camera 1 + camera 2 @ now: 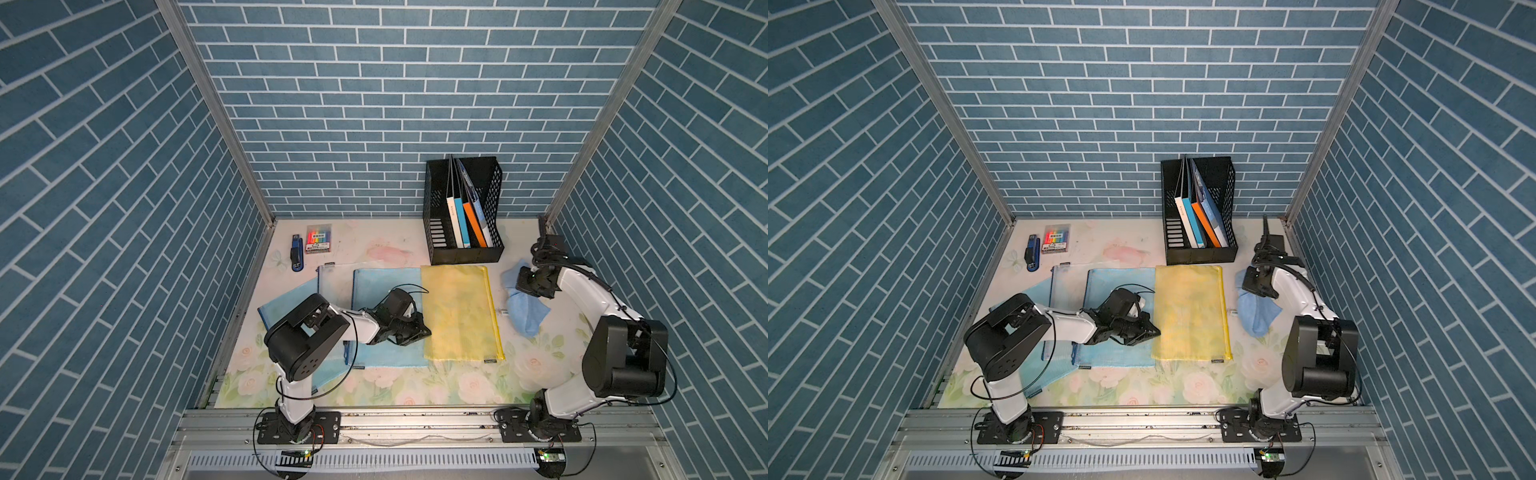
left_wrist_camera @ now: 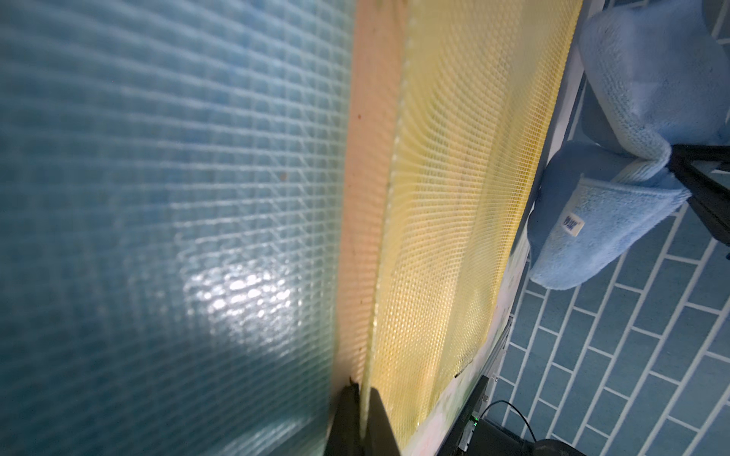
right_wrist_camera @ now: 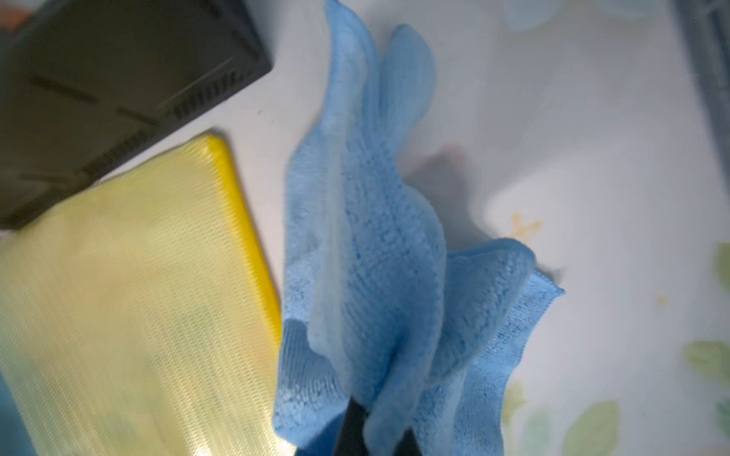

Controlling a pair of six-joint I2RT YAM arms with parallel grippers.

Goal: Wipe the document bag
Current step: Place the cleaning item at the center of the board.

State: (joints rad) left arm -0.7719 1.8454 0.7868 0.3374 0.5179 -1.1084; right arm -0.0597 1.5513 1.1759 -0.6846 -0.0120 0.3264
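1. Closest to me is the metal rail (image 1: 415, 419) carrying both arm bases. The work goes on beyond it, on the flowered table (image 1: 395, 386).
2. The left claw (image 2: 361, 395) is clamped on the yellow document bag (image 1: 461, 316), its two black fingers closed on the long edge that faces it. From that claw the bag spreads away flat toward the right claw. Behind the left claw and under its arm lie blue document bags (image 1: 382, 286).
3. The right claw (image 3: 379, 430) is pinched tight on a blue cloth (image 3: 367, 256), which hangs from it in folds. The yellow bag lies just beside this claw, on the side toward the left arm. The cloth is not yet touching it.
4. The bag looks like thin, mesh-ribbed plastic: light, floppy and slick. I'd expect it to skate or ripple under a wipe unless it is pinned. The rim opposite the zip edge (image 1: 494, 316) seems the sensible place to hold.
5. A black file rack (image 1: 463, 216) stands just past the bag's far end, so long strokes that way could knock it.
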